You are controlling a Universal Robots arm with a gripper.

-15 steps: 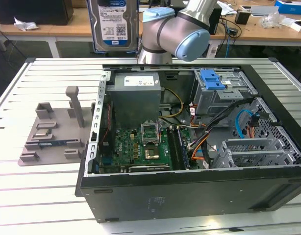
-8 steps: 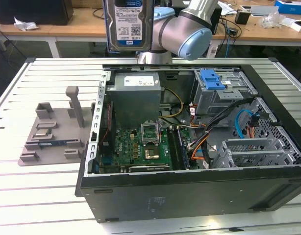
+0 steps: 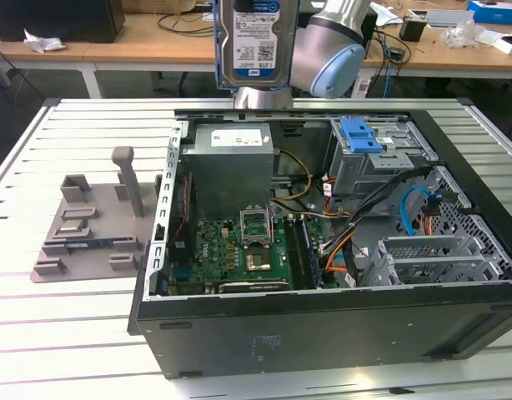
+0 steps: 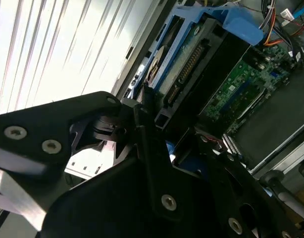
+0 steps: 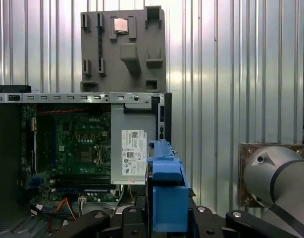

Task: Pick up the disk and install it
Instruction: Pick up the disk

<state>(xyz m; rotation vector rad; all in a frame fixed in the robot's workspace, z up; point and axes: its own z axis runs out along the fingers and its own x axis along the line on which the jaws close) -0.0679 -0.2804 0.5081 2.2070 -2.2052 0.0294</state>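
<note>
One silver disk (image 3: 254,42) with a white-and-blue label hung upright over the open black computer case (image 3: 323,325) on the ribbed metal table (image 3: 64,333) in the exterior view. In the second wrist view, the matte black gripper (image 4: 164,119) had its jaws clamped on the disk's blue plastic rails (image 4: 231,25). In the first wrist view, the disk showed edge-on, smooth and blue, with the green motherboard (image 5: 77,144) beyond it.

Open-topped black computer case (image 3: 323,333): access from above. Grey power supply box (image 3: 231,167), cable bundle (image 3: 348,223), blue plastic bracket (image 3: 360,135) atop grey metal drive bay (image 3: 381,162) obstruct inside. Overhead, hand (image 5: 167,218), clamped on silver blue-railed disk (image 3: 256,42), hangs clear.
</note>
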